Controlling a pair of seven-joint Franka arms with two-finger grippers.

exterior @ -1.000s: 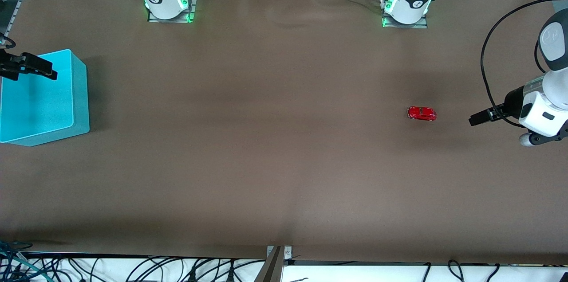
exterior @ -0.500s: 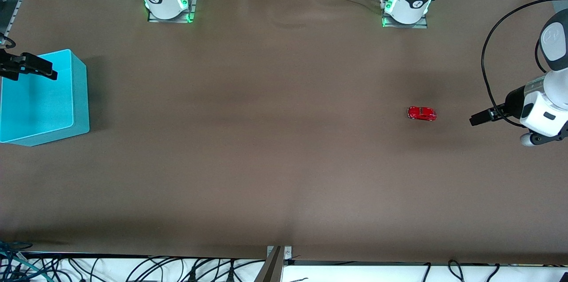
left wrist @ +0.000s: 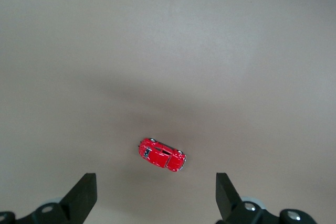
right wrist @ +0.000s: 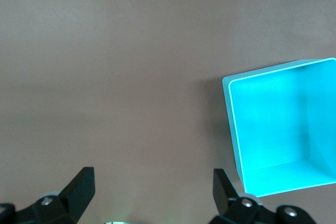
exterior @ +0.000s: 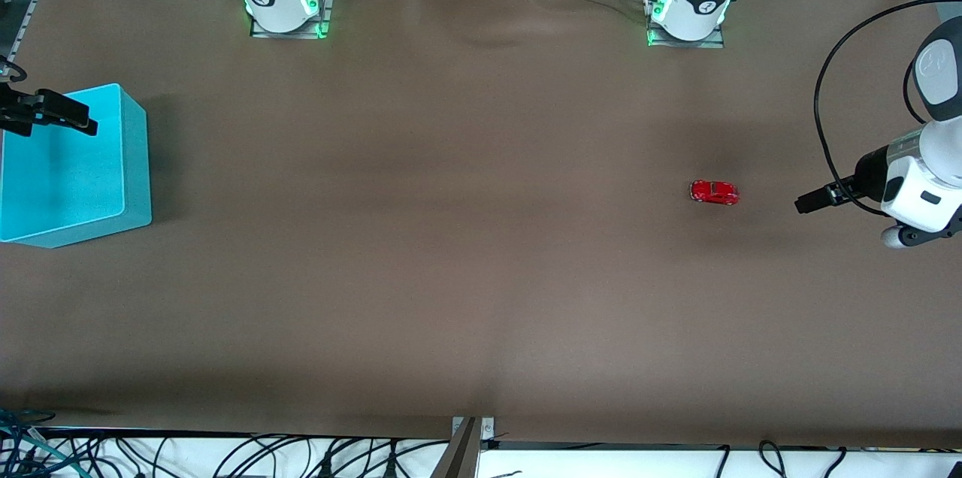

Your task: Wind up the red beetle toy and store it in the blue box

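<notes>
Starting step: I have nothing wound or stored yet; the red beetle toy stands alone on the desk, untouched
Beetle's place: well apart from the blue box, toward my left arm's end of the desk
Left claw: fingers spread wide, holding nothing, up over the desk near the beetle, between it and the desk's end
Right claw: wide open and empty, waiting beside the box
Next move, as I judge it: bring my left claw down over the beetle, straddle its small body squarely, then close
Count: one beetle, one box, two claws
</notes>
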